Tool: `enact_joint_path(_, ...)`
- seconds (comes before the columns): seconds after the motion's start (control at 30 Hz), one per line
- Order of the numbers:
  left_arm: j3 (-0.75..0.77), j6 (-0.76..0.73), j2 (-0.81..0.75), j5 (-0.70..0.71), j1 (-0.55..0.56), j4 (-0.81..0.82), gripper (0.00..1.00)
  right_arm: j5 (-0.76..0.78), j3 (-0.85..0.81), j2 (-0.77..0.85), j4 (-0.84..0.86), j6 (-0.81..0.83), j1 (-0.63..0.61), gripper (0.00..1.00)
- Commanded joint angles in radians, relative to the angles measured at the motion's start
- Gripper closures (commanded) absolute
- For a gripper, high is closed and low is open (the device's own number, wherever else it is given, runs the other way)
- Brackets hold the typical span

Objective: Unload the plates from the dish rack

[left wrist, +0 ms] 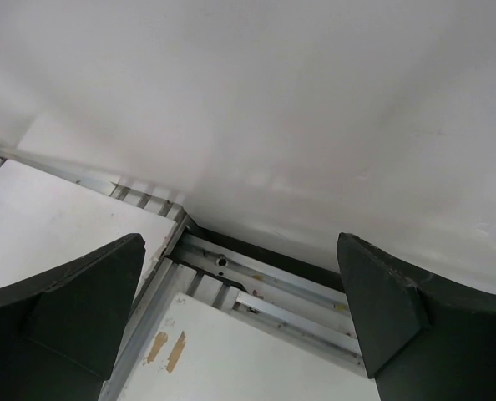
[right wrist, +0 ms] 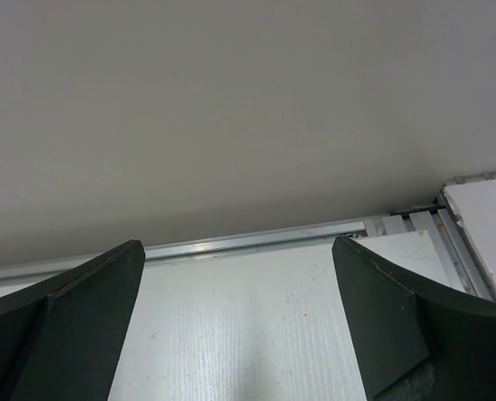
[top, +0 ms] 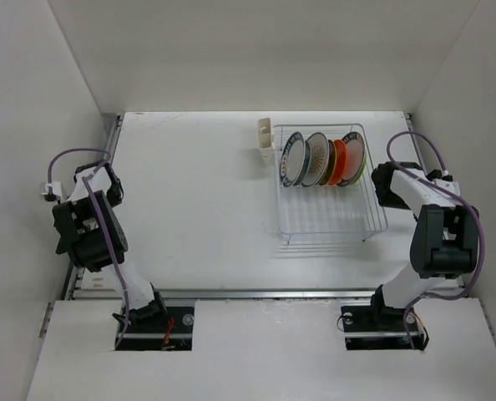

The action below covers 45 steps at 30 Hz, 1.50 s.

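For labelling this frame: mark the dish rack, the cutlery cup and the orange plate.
dish rack (top: 331, 215), top external view, bare wire floor near its front.
cutlery cup (top: 265, 144), top external view, its cream side wall.
orange plate (top: 341, 163), top external view, its visible face.

A: What's in there apart from the work itself?
B: White table (top: 189, 209), matte. White walls (top: 256, 50) box it in at the back and both sides.
A: Edges?
B: Aluminium rail (top: 265, 294) runs along the near edge. Side rail (top: 113, 134) at far left. White panel (top: 265, 359) sits in front of the near rail.
A: Any marks?
B: Two brownish scuffs (left wrist: 169, 351) on a white board beside slotted rail.
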<state>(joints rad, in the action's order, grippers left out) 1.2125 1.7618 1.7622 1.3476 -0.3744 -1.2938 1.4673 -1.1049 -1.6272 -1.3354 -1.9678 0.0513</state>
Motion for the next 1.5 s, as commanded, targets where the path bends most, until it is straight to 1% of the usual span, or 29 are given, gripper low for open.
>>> enact_joint_path(0.0,0.021,0.064,-0.03,0.035,0.0,-0.289,0.0,0.067,0.007,0.029,-0.048,-0.028,0.002,0.0)
enact_joint_path(0.17,0.021,0.064,-0.03,0.035,0.0,-0.289,0.0,0.067,0.007,0.029,-0.048,-0.028,0.002,0.0)
enact_joint_path(0.3,0.038,0.03,-0.03,0.054,0.02,-0.289,0.0,0.067,0.007,0.098,-0.048,-0.028,0.002,0.0)
enact_joint_path(0.43,0.181,-0.223,-0.04,0.129,0.066,-0.289,0.0,0.058,-0.1,0.186,-0.048,0.111,0.002,0.0)
enact_joint_path(0.47,0.226,-0.295,-0.062,0.154,0.089,-0.289,0.0,0.057,-0.139,0.199,-0.048,0.206,0.002,0.0)
enact_joint_path(0.5,0.238,-0.311,-0.087,0.174,0.101,-0.289,0.0,0.024,-0.224,0.208,-0.048,0.245,0.002,0.0)
enact_joint_path(0.57,0.269,-0.378,-0.156,0.232,0.15,-0.276,0.0,-0.016,-0.301,0.231,-0.048,0.32,-0.007,0.0)
enact_joint_path(0.63,0.35,-0.456,-0.181,0.284,0.251,-0.295,0.0,-0.082,-0.378,0.253,-0.048,0.333,-0.016,0.0)
enact_joint_path(0.67,0.382,-0.499,-0.191,0.285,0.291,-0.295,0.0,-0.108,-0.398,0.28,-0.035,0.384,-0.016,0.0)
enact_joint_path(0.7,0.445,-0.537,-0.205,0.285,0.374,-0.295,0.0,-0.126,-0.412,0.296,-0.003,0.45,-0.016,0.0)
enact_joint_path(0.73,0.478,-0.603,-0.205,0.285,0.42,-0.295,0.0,-0.186,-0.412,0.312,0.063,0.56,-0.016,0.0)
enact_joint_path(0.77,0.51,-0.637,-0.205,0.285,0.468,-0.295,0.0,-0.232,-0.412,0.357,0.29,0.713,-0.016,0.0)
enact_joint_path(0.8,0.541,-0.694,-0.205,0.272,0.514,-0.279,0.0,-0.307,-0.389,0.384,0.424,1.087,-0.016,0.0)
enact_joint_path(0.83,0.595,-0.779,-0.205,0.228,0.599,-0.189,0.0,-0.425,-0.36,0.418,0.571,1.286,-0.016,0.0)
enact_joint_path(0.87,0.613,-1.07,-0.205,0.178,0.635,-0.094,0.0,-0.743,-0.281,0.458,0.697,1.436,-0.016,0.0)
enact_joint_path(0.9,0.613,-1.269,-0.246,0.088,0.658,0.03,0.0,-0.895,-0.244,0.539,0.875,1.584,-0.016,0.0)
enact_joint_path(0.93,0.587,-1.447,-0.286,-0.26,0.67,0.154,0.0,-1.018,-0.215,0.571,0.931,1.613,-0.016,0.0)
enact_joint_path(0.97,0.569,-1.545,-0.337,-0.456,0.67,0.268,0.0,-1.177,-0.199,0.595,0.965,1.623,-0.016,0.0)
enact_joint_path(1.0,0.534,-1.708,-0.398,-0.651,0.67,0.325,0.0,-1.231,-0.199,0.605,0.985,1.623,-0.016,0.0)
enact_joint_path(1.03,0.495,-1.79,-0.526,-0.847,0.67,0.368,0.0,-1.271,-0.214,0.59,0.986,1.636,-0.016,0.0)
enact_joint_path(1.07,0.42,-1.85,-0.582,-1.116,0.67,0.423,0.0,-1.306,-0.24,0.567,0.954,1.652,-0.016,0.0)
enact_joint_path(1.13,0.403,-1.921,-0.645,-1.263,0.683,0.401,0.0,-1.392,-0.335,0.454,0.833,1.681,-0.016,0.0)
enact_joint_path(1.17,0.432,-1.993,-0.645,-1.313,0.683,0.321,0.0,-1.392,-0.361,0.414,0.79,1.692,-0.016,0.0)
enact_joint_path(1.2,0.441,-2.024,-0.645,-1.314,0.692,0.282,0.0,-1.403,-0.377,0.38,0.76,1.692,-0.007,0.0)
enact_joint_path(1.27,0.441,-2.059,-0.635,-1.245,0.692,0.22,0.0,-1.417,-0.377,0.316,0.745,1.692,-0.007,0.0)
enact_joint_path(1.3,0.432,-2.07,-0.621,-1.146,0.692,0.19,0.0,-1.43,-0.377,0.3,0.745,1.683,0.004,0.0)
enact_joint_path(1.37,0.432,-2.058,-0.612,-1.055,0.692,0.177,0.0,-1.441,-0.366,0.268,0.754,1.672,0.004,0.01)
enact_joint_path(1.43,0.382,-2.021,-0.631,-0.96,0.692,0.197,0.0,-1.441,-0.354,0.245,0.763,1.661,0.013,0.09)
enact_joint_path(1.47,0.355,-2.021,-0.671,-0.949,0.692,0.215,0.0,-1.432,-0.354,0.216,0.763,1.661,0.013,0.17)
